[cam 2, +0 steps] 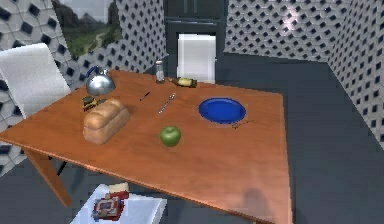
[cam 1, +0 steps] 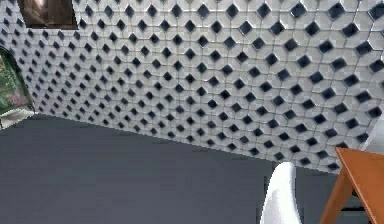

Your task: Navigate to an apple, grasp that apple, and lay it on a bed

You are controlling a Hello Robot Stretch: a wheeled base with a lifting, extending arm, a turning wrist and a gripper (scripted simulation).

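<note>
Diamond-tiled walls, dark floor, wooden table (cam 2: 230, 160) in arm side view. Noted apple (cam 2: 171, 135) near table's middle, at 8 o'clock from blue plate (cam 2: 221, 109) and 3 o'clock from bread loaf (cam 2: 106, 119). Small, round, green, resting on bare wood, apart from all neighbours. Metal item at 12 o'clock from loaf, possibly a kettle (cam 2: 100, 83). Judged progress: approach to apple largely done; grasp not yet made; carry and laying on a bed wholly left. Pincer state: cannot tell.
</note>
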